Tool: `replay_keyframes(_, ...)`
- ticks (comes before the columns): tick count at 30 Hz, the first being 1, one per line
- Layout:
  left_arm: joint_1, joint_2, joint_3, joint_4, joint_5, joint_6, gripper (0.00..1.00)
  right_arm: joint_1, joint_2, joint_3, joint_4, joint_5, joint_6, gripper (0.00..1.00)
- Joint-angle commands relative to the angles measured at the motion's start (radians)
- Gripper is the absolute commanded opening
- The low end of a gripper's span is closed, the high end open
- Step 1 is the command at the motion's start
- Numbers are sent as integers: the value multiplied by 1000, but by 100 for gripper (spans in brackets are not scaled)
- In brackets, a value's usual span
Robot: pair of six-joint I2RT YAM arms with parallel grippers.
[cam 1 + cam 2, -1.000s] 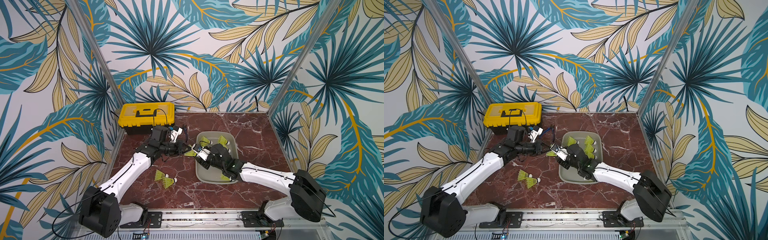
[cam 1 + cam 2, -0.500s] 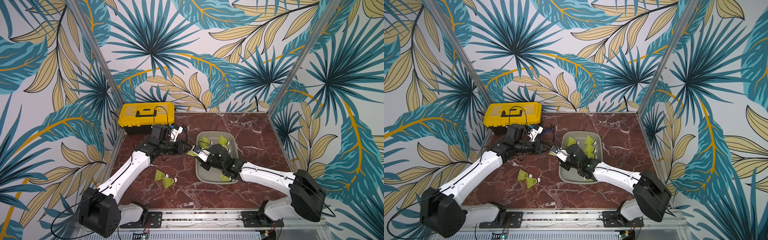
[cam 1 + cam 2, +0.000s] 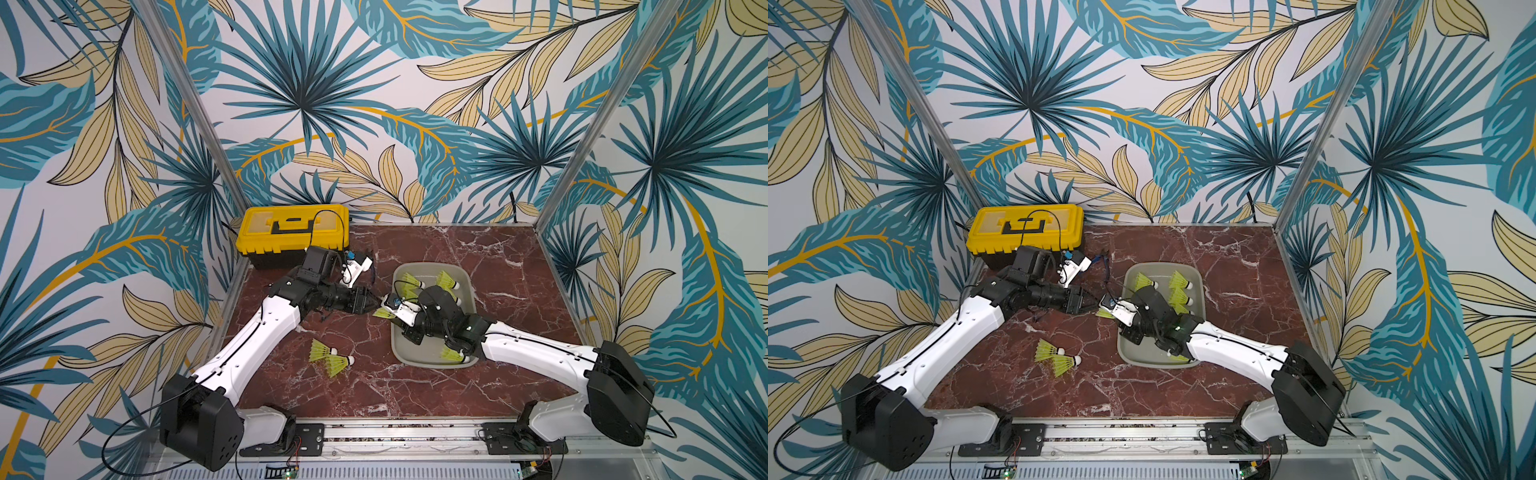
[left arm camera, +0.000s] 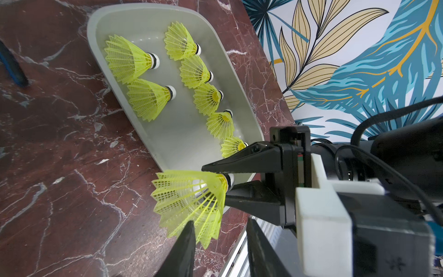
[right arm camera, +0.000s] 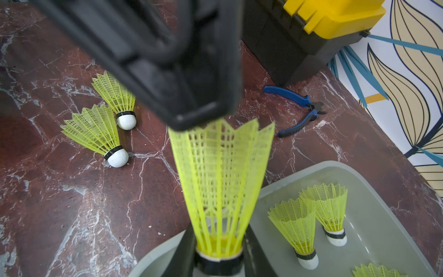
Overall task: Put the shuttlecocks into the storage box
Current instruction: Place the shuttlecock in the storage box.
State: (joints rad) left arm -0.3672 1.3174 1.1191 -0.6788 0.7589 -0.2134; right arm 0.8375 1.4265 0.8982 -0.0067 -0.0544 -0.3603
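Note:
My right gripper point(image 5: 218, 261) is shut on the black-banded tip of a yellow-green shuttlecock point(image 5: 220, 179), held above the table at the left rim of the grey storage box point(image 3: 415, 361). Its skirt points at my left gripper point(image 4: 220, 221), which stands open with the skirt's rim just at its fingertips. In both top views the two grippers meet tip to tip point(image 3: 380, 309) point(image 3: 1100, 309). Several shuttlecocks point(image 4: 129, 60) lie in the box. Two more shuttlecocks point(image 3: 328, 356) point(image 5: 96, 132) lie side by side on the table, left of the box and nearer the front.
A yellow-lidded black toolbox point(image 3: 291, 232) stands at the back left corner, just behind my left arm. Blue-handled pliers point(image 5: 299, 110) lie on the marble between the toolbox and the box. Metal frame posts and patterned walls close in the table on three sides.
My left gripper has opened and let go of the shuttlecock's skirt, drawing slightly back to the left. My right gripper has shut on the shuttlecock's tip.

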Motion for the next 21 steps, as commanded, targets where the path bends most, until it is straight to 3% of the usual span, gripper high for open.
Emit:
replay_keyframes(1, -3, 15, 52, -18, 29, 42, 37, -2, -3, 18, -32, -30, 0, 26)
replay_keyframes(7, -3, 38, 56, -21, 30, 45, 29, -1, 3, 25, -36, -35, 0, 26)
replay_keyframes(11, -4, 43, 53, -2, 61, 31, 14, -2, 6, 25, -39, -30, -2, 26)
replay_keyframes(13, -4, 41, 46, 21, 85, 18, 2, -2, 6, 24, -39, -23, 1, 26)
replay_keyframes(17, -4, 40, 23, 85, 121, -31, 0, -2, 6, 21, -28, -8, 8, 28)
replay_keyframes(21, -5, 32, -8, 176, 122, -119, 0, -2, -6, 5, -5, 35, 22, 38)
